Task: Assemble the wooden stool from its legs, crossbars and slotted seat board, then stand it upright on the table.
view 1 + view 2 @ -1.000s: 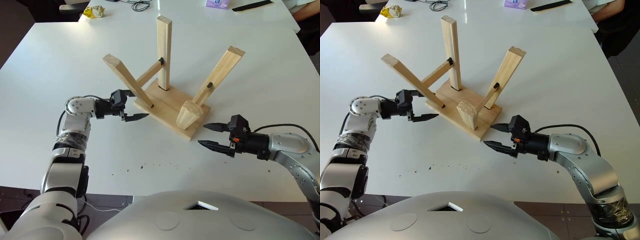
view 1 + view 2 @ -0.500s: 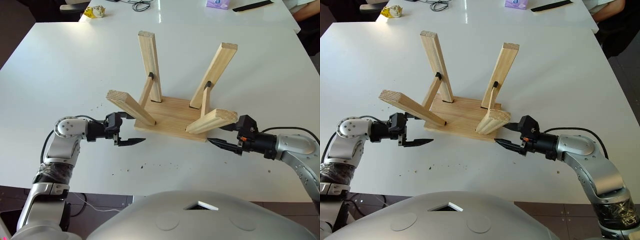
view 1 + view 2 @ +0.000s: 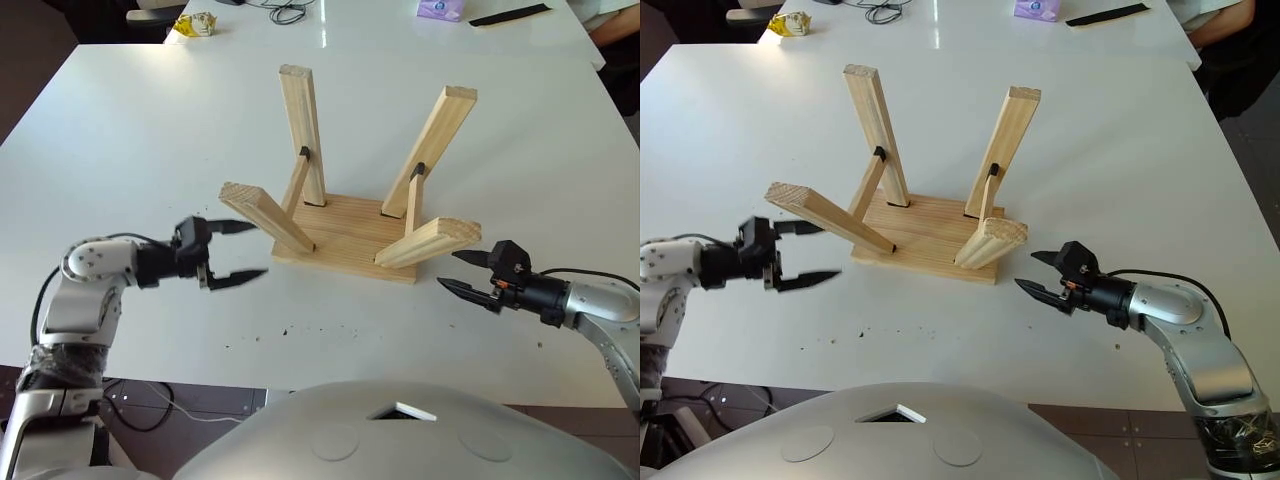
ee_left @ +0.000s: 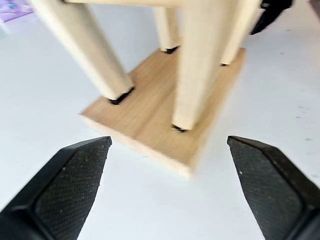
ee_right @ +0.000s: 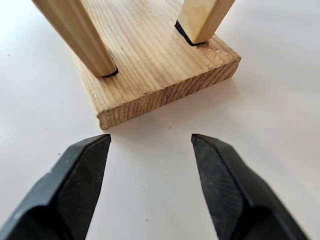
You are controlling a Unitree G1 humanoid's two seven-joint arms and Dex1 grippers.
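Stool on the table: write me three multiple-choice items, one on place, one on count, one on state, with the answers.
1. The seat board lies: A flat on the table, B on the floor, C against a wall.
2. Its legs number: A two, B three, C four.
3. The left gripper and right gripper are: A open and empty, B shut on a leg, C shut on the board.
Answers: 1 A, it lies flat on the white top; 2 C, four point up; 3 A, fingers spread, clear of the wood.
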